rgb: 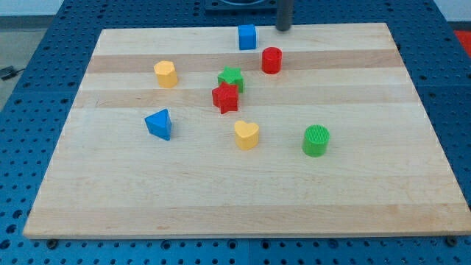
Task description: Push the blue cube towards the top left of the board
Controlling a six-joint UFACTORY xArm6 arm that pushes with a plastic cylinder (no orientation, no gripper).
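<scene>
While the blue cube (pixel 247 36) sits near the tabletop's (pixel 221 199) top edge, a little right of centre, my tip (pixel 284 28) stands just to its right and slightly higher in the view, apart from it with a small gap. This rig carries no pincer, only the rod, so there is nothing to report as apart or together. I judge the step in hand to be lining up behind the cube before the shove. Since the goal is the top left corner, I want contact on the cube's right face, a touch below its middle, so the push runs leftward along the top edge without tipping it off the tabletop. The red cylinder (pixel 271 59) lies just below the cube's right side, and I should keep the rod above it. The yellow block (pixel 166 74) lies well below that path.
</scene>
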